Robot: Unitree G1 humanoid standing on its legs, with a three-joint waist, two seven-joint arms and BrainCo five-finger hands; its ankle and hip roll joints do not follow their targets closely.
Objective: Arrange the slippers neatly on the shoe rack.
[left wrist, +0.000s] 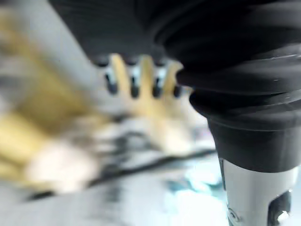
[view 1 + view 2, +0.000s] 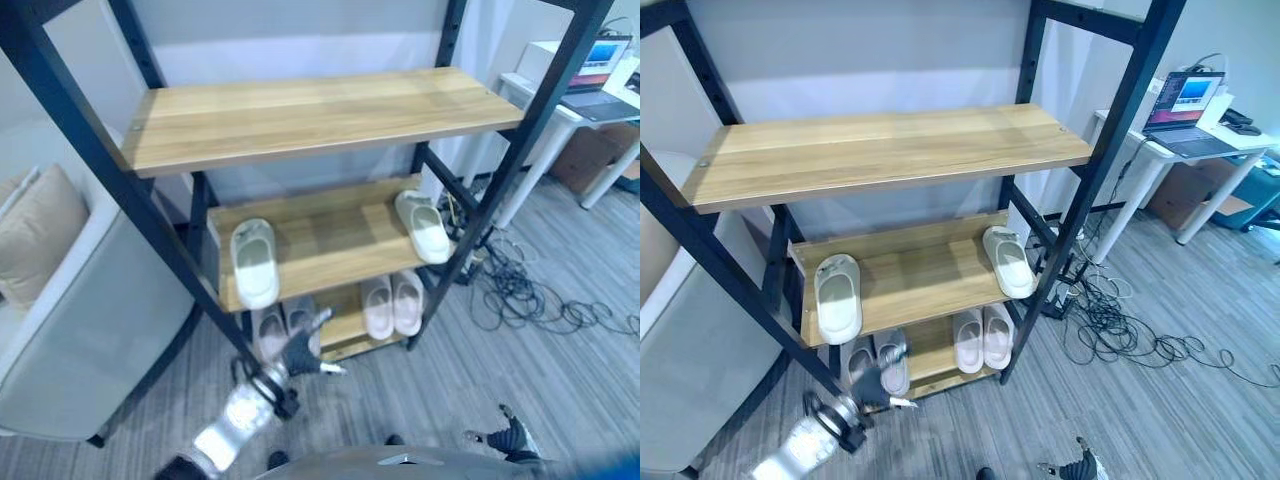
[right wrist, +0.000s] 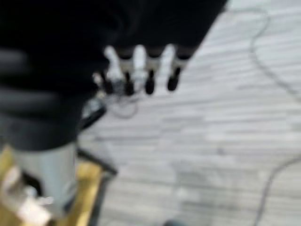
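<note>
Slippers: grey pair [image 2: 284, 328] bottom shelf, just beyond my left robot hand [image 2: 300, 352], fingers relaxed; toes pointing far.

Shoe rack [image 2: 80, 130]: frame of black matt metal; shelves [image 2: 310, 115] of pale wood, visible grain, satin finish, light sheen on the top board.
Slippers on middle shelf [image 2: 254, 262] [image 2: 424, 226]: off-white, smooth moulded foam or rubber, matt.
Slippers on bottom shelf [image 2: 392, 304] [image 2: 272, 330]: similar smooth matt material, pale pinkish and greyish.
Floor [image 2: 560, 370]: grey wood-look planks, matt.
Armchair [image 2: 90, 320]: grey smooth upholstery; cushion [image 2: 35, 235] of beige cloth.
Left hand [image 2: 300, 352]: silver metal-look fingers, dark ribbed cover, matt.
</note>
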